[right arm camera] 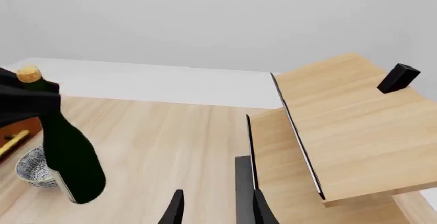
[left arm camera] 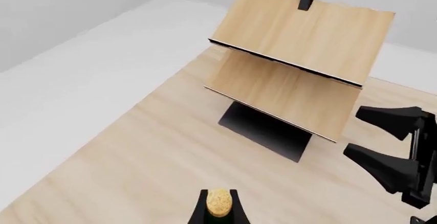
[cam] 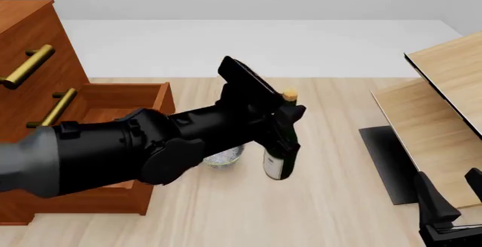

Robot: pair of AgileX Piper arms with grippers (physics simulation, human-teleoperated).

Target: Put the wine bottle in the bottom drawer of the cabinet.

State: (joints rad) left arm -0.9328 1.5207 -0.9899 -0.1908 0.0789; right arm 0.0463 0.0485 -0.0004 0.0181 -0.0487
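Observation:
My left gripper [cam: 290, 122] is shut on the neck of the wine bottle [cam: 278, 159], a dark green bottle with a tan cork and a white label. The bottle leans slightly, its base low over the table beside the bowl. The left wrist view shows only its cork [left arm camera: 218, 201] between the left gripper's [left arm camera: 218, 209] fingers. The cabinet [cam: 26, 38] stands at the left with its bottom drawer [cam: 124, 92] pulled out, open and partly hidden by my left arm. My right gripper [cam: 448, 188] stands open and apart at the near right, as the right wrist view [right arm camera: 215, 211] confirms.
A speckled grey-white bowl [cam: 223, 157] sits on the table just left of the bottle, near the open drawer. Light tan slanted shelving [cam: 444, 95] on a black base [cam: 384, 162] fills the right side. The right gripper [left arm camera: 352, 131] shows in the left wrist view.

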